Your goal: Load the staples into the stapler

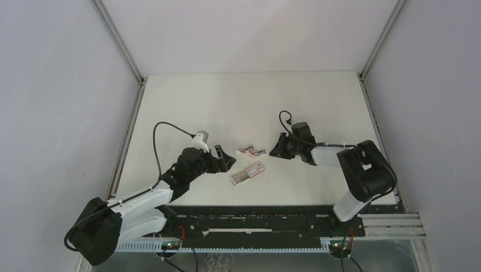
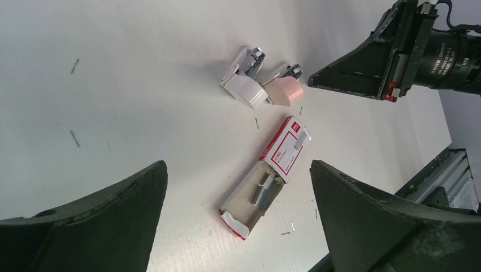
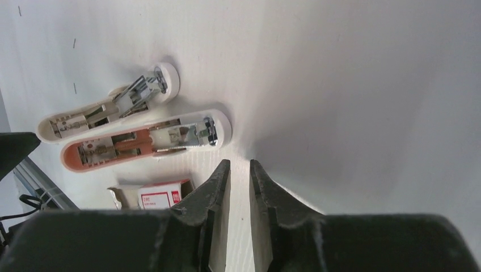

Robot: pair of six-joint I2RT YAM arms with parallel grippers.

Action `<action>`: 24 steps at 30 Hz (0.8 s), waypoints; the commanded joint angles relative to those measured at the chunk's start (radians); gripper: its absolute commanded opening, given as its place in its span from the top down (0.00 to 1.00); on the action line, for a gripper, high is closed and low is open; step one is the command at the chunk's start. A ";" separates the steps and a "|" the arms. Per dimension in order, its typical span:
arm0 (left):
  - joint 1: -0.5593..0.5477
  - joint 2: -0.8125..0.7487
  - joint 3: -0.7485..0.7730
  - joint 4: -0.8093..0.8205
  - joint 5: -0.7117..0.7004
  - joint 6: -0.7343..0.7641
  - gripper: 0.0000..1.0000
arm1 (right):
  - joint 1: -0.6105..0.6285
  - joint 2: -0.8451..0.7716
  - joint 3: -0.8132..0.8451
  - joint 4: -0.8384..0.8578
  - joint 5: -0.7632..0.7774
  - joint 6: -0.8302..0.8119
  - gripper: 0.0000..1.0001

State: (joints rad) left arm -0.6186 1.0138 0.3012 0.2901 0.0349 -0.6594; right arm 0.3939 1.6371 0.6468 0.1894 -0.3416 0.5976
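Observation:
Two small staplers, one white and one pink and white, lie side by side on the white table with the metal channels showing (image 3: 147,141); in the left wrist view they lie at the top (image 2: 252,85). The red and white staple box (image 1: 247,173) lies open below them, with a grey strip of staples (image 2: 265,190) inside and another strip on its lid (image 2: 300,139). My left gripper (image 2: 238,164) is open and empty, hovering near the box's open end. My right gripper (image 3: 239,164) is shut but for a narrow slit, empty, just right of the staplers.
Several loose staples (image 2: 75,137) are scattered on the table. The right gripper (image 2: 363,68) shows at the top right of the left wrist view. A metal rail (image 1: 391,224) runs along the near edge. White walls enclose the table.

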 commanded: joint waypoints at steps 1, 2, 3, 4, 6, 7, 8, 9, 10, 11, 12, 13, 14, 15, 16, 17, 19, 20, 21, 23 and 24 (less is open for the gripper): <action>0.008 -0.014 0.004 0.056 0.028 0.042 0.00 | -0.003 -0.084 -0.022 -0.014 -0.016 -0.023 0.82; 0.008 -0.019 -0.004 0.064 0.046 0.056 0.00 | 0.002 -0.107 -0.028 -0.022 -0.017 -0.032 0.80; 0.008 -0.025 -0.011 0.066 0.059 0.074 0.00 | 0.008 -0.137 -0.033 -0.036 -0.011 -0.042 0.79; 0.004 -0.030 -0.018 0.067 0.064 0.092 0.03 | 0.020 -0.162 -0.038 -0.054 0.006 -0.055 0.77; -0.029 -0.028 -0.022 0.055 0.046 0.148 0.08 | 0.057 -0.214 -0.041 -0.112 0.060 -0.083 0.74; -0.059 -0.019 -0.015 0.032 0.019 0.176 0.09 | 0.079 -0.235 -0.041 -0.134 0.087 -0.094 0.74; -0.092 -0.006 0.000 0.007 -0.009 0.203 0.14 | 0.097 -0.253 -0.042 -0.154 0.115 -0.098 0.73; -0.122 0.014 0.022 -0.015 -0.034 0.223 0.20 | 0.115 -0.270 -0.044 -0.169 0.136 -0.098 0.73; -0.152 0.035 0.040 -0.029 -0.054 0.237 0.25 | 0.129 -0.285 -0.046 -0.179 0.152 -0.093 0.73; -0.176 0.058 0.060 -0.040 -0.072 0.248 0.32 | 0.139 -0.298 -0.050 -0.182 0.163 -0.087 0.73; -0.198 0.082 0.077 -0.047 -0.090 0.252 0.36 | 0.148 -0.312 -0.057 -0.182 0.171 -0.078 0.73; -0.216 0.105 0.092 -0.052 -0.109 0.256 0.40 | 0.156 -0.326 -0.063 -0.179 0.174 -0.068 0.73; -0.229 0.127 0.108 -0.053 -0.123 0.262 0.43 | 0.160 -0.339 -0.071 -0.176 0.178 -0.059 0.73; -0.242 0.148 0.120 -0.053 -0.136 0.267 0.47 | 0.163 -0.351 -0.079 -0.174 0.180 -0.052 0.73; -0.251 0.170 0.130 -0.052 -0.150 0.273 0.50 | 0.165 -0.362 -0.084 -0.171 0.182 -0.046 0.73; -0.261 0.191 0.143 -0.052 -0.159 0.283 0.52 | 0.165 -0.372 -0.089 -0.169 0.185 -0.040 0.73; -0.273 0.226 0.164 -0.052 -0.167 0.297 0.56 | 0.166 -0.391 -0.096 -0.168 0.189 -0.036 0.73; -0.280 0.240 0.175 -0.052 -0.171 0.304 0.57 | 0.166 -0.397 -0.098 -0.170 0.191 -0.036 0.73; -0.287 0.253 0.184 -0.052 -0.175 0.311 0.58 | 0.166 -0.401 -0.099 -0.173 0.192 -0.038 0.73; -0.297 0.271 0.197 -0.052 -0.175 0.320 0.60 | 0.165 -0.408 -0.099 -0.180 0.198 -0.042 0.73; -0.302 0.277 0.200 -0.050 -0.173 0.322 0.61 | 0.165 -0.410 -0.101 -0.184 0.201 -0.043 0.73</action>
State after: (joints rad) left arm -0.9001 1.2694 0.4297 0.2199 -0.1036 -0.3889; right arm 0.5568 1.2602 0.5468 -0.0025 -0.1719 0.5465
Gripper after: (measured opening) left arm 0.405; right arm 0.266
